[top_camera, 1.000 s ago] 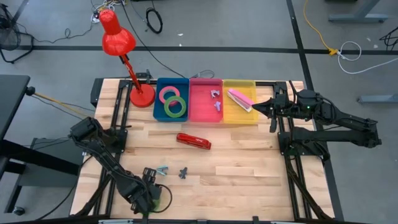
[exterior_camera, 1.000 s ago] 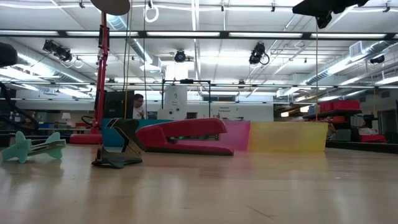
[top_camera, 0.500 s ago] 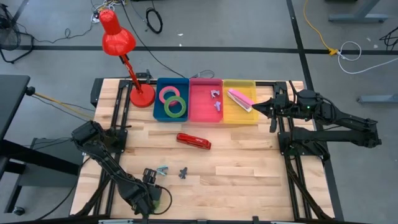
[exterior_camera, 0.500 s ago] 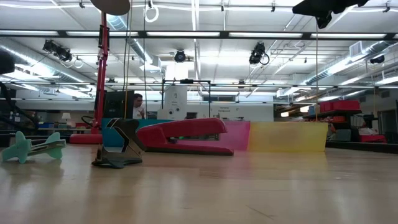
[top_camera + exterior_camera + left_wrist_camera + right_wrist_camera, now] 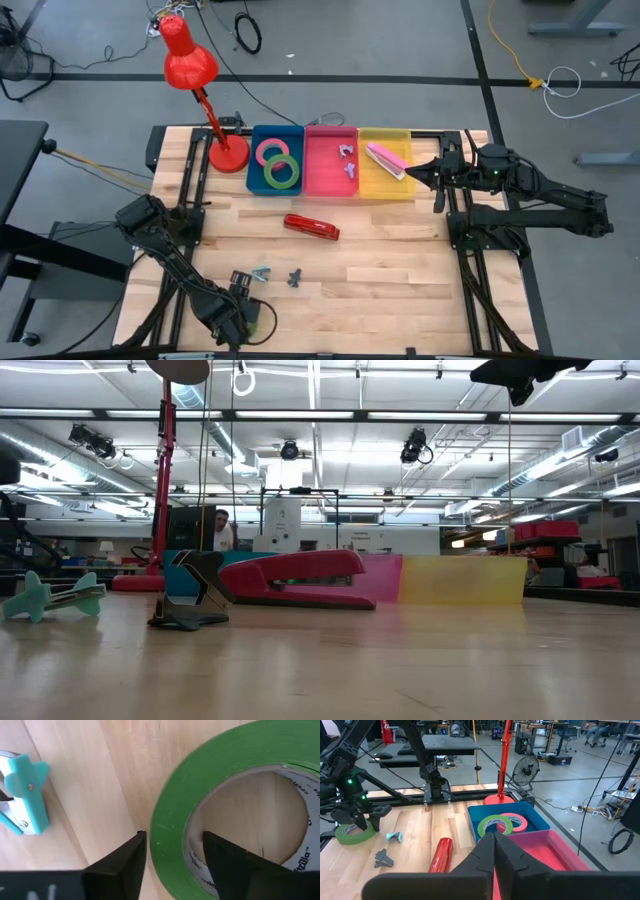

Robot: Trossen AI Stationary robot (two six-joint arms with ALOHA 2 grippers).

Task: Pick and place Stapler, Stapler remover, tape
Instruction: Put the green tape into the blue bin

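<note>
Left pincer narrow, straddling green tape wall on bench: squeeze firm, lift straight, carry to blue bin; right pincer closed, idle.

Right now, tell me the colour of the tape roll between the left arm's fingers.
Green, with a white inner core. The tape roll shows best in the left wrist view.

Red stapler on wooden table

Two dark jointed arms, black claws
</note>
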